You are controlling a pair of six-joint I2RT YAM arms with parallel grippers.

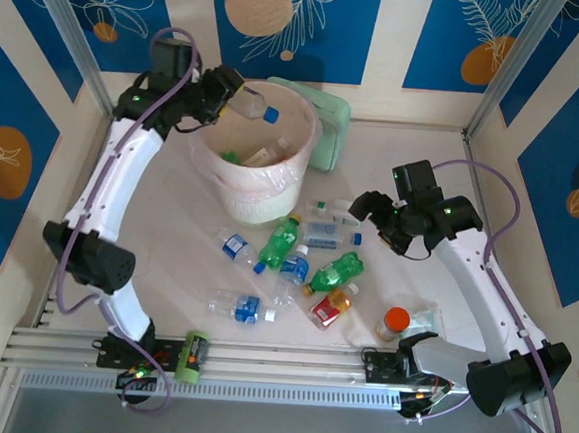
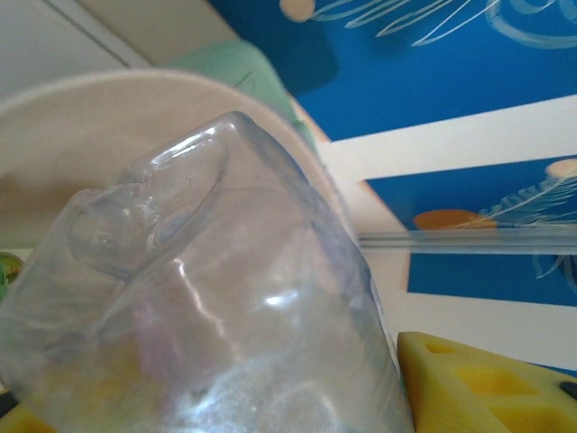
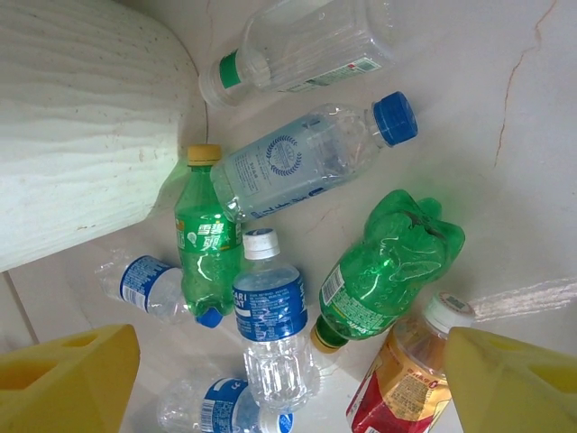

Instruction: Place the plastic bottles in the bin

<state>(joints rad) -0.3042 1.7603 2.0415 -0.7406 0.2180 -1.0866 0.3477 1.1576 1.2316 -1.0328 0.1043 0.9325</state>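
Clear plastic blue-capped bottle is clamped in left gripper and held tilted over the bin mouth, judged ready for release. Right gripper is spread empty above loose bottles on table, likely for the next pick. Right wrist view resolves green soda bottle, crushed green bottle and blue-label water bottle. Left wrist view gives the held bottle's dented base beside yellow finger pad.
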